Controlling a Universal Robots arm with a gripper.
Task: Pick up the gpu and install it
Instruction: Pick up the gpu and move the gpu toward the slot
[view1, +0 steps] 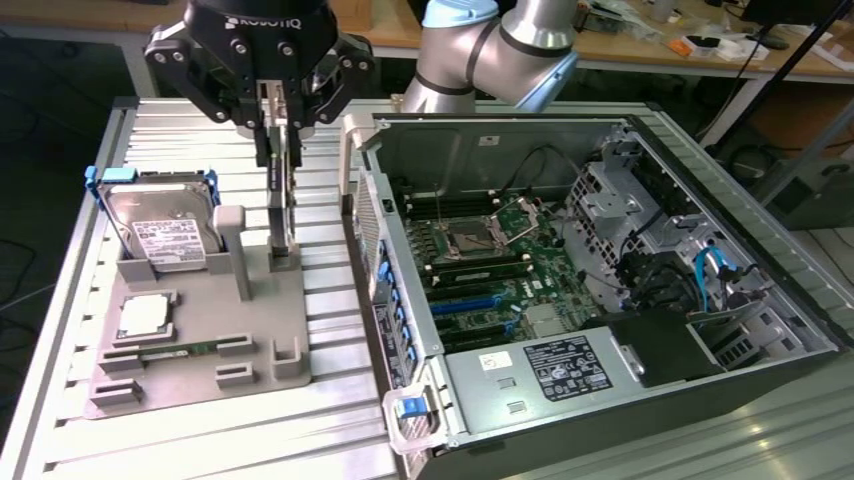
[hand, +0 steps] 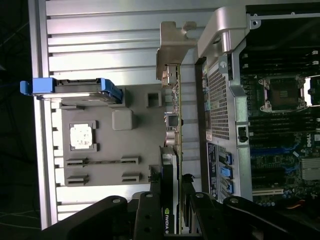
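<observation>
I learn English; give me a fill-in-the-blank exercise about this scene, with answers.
The black gripper is closed on the thin dark ___ with a silvery bracket.
The silver hard drive has a ___ frame.
The grey plastic holder lies on the exterior view's ___ of the open metal computer case.
Answers: gpu, blue, left.

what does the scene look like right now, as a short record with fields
gripper: fingers closed on the gpu's upper part
gpu: upright on edge, over the grey tray, outside the case
hard drive: in a blue frame, propped on the tray
computer case: open, to the exterior view's right of the tray
install: not yet done
</observation>
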